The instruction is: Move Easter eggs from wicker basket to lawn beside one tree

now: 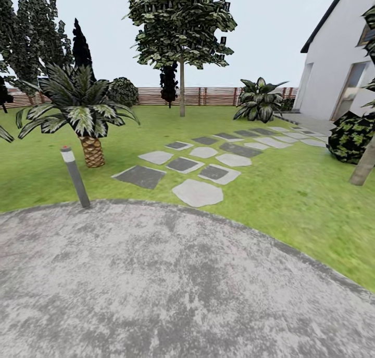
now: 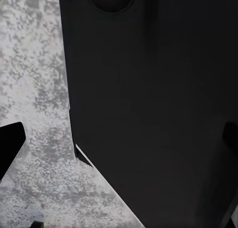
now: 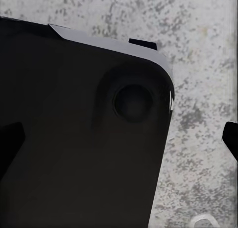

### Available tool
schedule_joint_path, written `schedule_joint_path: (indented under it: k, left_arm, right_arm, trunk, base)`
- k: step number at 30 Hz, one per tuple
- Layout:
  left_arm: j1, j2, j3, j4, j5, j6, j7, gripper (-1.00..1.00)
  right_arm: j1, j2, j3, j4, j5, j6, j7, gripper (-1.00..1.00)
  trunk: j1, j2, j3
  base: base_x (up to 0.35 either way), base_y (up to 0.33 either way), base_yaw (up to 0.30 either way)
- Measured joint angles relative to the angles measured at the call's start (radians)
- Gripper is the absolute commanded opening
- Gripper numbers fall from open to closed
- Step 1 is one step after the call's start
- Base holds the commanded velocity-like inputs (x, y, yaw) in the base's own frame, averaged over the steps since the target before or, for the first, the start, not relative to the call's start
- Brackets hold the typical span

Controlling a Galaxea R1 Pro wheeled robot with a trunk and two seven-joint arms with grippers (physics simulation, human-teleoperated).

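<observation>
Standing on a wide grey paved patch [image 1: 156, 285], the robot looks out over the lawn [image 1: 291, 191], probably placed here to scan the garden for the basket and eggs, so the hunt seems hardly begun. Largest to smallest, I count one white house [image 1: 333, 61], one pale-trunked tree [image 1: 181, 25], one palm [image 1: 86, 113], about fifteen stepping stones [image 1: 198, 192] and one short lamp post [image 1: 75, 177]; both wrist cameras face the robot's dark body [image 2: 158, 114] above the paving, apparently tucked for travel, with each gripper's dark fingertips at the frame edges, seemingly spread with nothing between
</observation>
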Motion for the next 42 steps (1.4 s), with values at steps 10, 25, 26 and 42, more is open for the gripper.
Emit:
schedule_joint_path:
  k: [10,25,26,42]
  left_arm:
    - [0.000,0.000,0.000,0.000,0.000,0.000,0.000,1.00]
    - [0.000,0.000,0.000,0.000,0.000,0.000,0.000,1.00]
    - [0.000,0.000,0.000,0.000,0.000,0.000,0.000,1.00]
    - [0.000,0.000,0.000,0.000,0.000,0.000,0.000,1.00]
  right_arm:
    - [0.000,0.000,0.000,0.000,0.000,0.000,0.000,1.00]
    - [0.000,0.000,0.000,0.000,0.000,0.000,0.000,1.00]
    - [0.000,0.000,0.000,0.000,0.000,0.000,0.000,1.00]
    - [0.000,0.000,0.000,0.000,0.000,0.000,0.000,1.00]
  trunk:
    - [0.000,0.000,0.000]
    - [0.000,0.000,0.000]
    - [0.000,0.000,0.000]
    - [0.000,0.000,0.000]
  base:
    - [0.323,0.000,0.000]
    - [0.323,0.000,0.000]
    - [0.323,0.000,0.000]
    - [0.323,0.000,0.000]
